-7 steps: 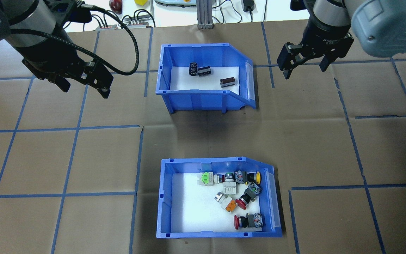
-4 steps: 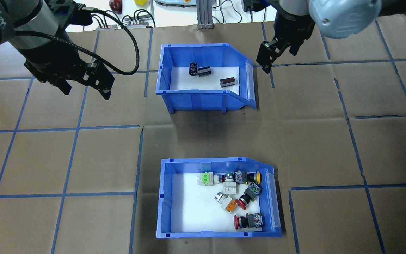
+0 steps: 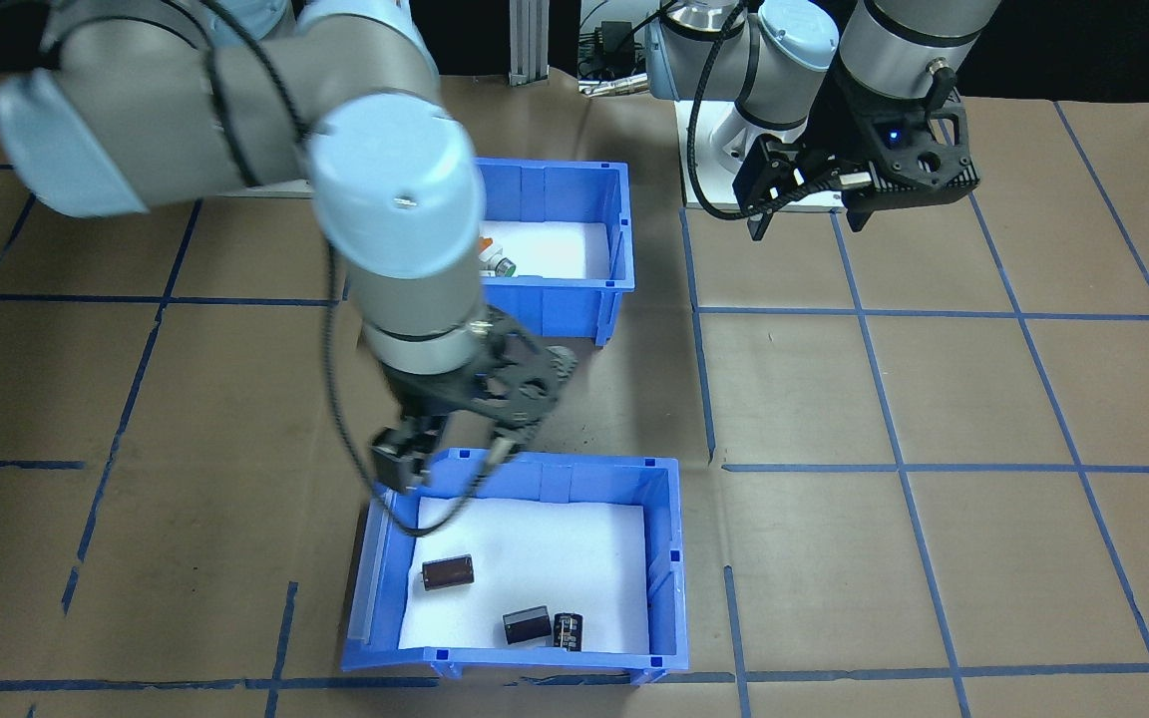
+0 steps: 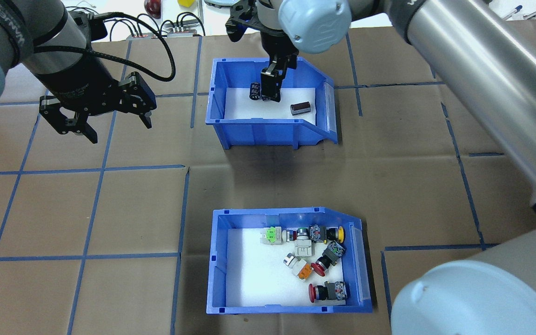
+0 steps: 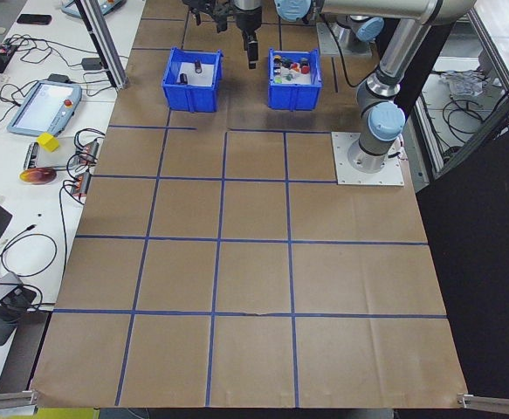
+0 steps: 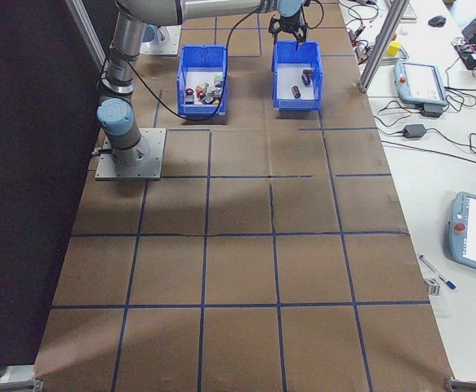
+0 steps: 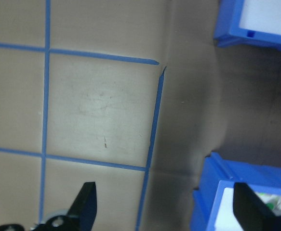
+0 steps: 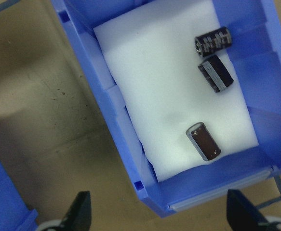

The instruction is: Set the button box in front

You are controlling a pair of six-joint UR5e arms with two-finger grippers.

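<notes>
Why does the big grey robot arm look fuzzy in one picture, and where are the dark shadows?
In the exterior front-facing view the right arm is smeared at its edges, which looks like motion blur, while the bin with black cylinders stays sharp. In the overhead exterior view a soft dark shadow lies on the brown paper between that bin and the button box. The left wrist-mounted view is slightly soft overall.

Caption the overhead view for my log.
Right gripper open over the cylinder bin; button box untouched.

Bright, even overhead light. Soft shadows beside blue bins [image 4: 272, 125]. Right arm [image 3: 375, 179] motion-blurred in front view. Wrist views soft, slightly grainy.
</notes>
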